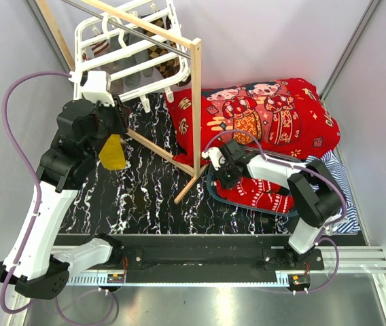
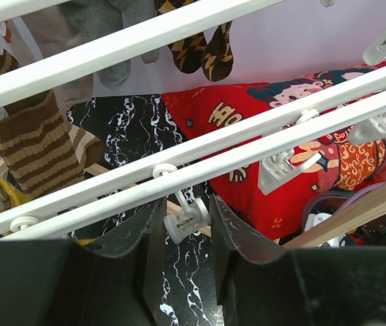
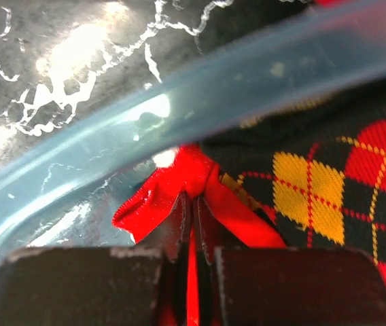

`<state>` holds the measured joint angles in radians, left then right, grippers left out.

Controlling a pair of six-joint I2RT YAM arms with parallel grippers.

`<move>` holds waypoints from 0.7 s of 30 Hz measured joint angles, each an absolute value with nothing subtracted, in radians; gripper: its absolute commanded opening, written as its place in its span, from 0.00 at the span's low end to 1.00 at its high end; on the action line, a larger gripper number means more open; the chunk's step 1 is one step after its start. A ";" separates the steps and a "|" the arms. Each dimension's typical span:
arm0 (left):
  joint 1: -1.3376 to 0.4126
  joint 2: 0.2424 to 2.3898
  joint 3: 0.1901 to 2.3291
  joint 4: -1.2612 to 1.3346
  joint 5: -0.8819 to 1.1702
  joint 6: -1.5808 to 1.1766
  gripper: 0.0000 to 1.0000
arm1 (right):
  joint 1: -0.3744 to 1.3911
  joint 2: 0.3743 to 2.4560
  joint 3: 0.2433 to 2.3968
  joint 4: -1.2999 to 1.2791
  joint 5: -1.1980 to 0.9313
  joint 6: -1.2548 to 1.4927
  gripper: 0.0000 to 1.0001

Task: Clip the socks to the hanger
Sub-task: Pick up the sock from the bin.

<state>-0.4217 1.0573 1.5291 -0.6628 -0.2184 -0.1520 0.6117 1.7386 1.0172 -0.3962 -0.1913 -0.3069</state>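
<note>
While the left gripper [image 2: 186, 209] is up at the white hanger [image 2: 200, 153], closed on a dangling clip [image 2: 187, 223], the right gripper [image 3: 193, 224] sits low at the rim of the blue tub [image 3: 247, 88] on the desk [image 1: 138, 197]. It is pinched shut on a red sock [image 3: 149, 204] beside the argyle sock [image 3: 315, 183]. A brown striped sock [image 2: 37, 146] hangs from the hanger.

a red cartoon blanket [image 1: 261, 112] lies on the black marbled table [image 1: 145, 197] beside a wooden rack [image 1: 196, 109] and striped cloth [image 1: 346, 214].
</note>
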 measured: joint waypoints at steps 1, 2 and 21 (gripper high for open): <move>-0.422 1.058 1.529 -0.664 -0.218 -0.155 0.00 | 0.612 1.730 1.008 -0.388 -0.181 -0.293 0.00; -0.422 1.058 1.529 -0.664 -0.216 -0.155 0.00 | 0.612 1.721 0.999 -0.385 -0.172 -0.282 0.00; -0.422 1.058 1.533 -0.664 -0.168 -0.189 0.00 | 0.612 1.176 0.926 -0.439 -0.070 -0.080 0.00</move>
<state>-0.4217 1.0580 1.5330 -0.6640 -0.1684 -0.1894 0.6117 1.1759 0.9260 -0.4385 -0.0696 -0.0795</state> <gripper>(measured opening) 0.317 0.011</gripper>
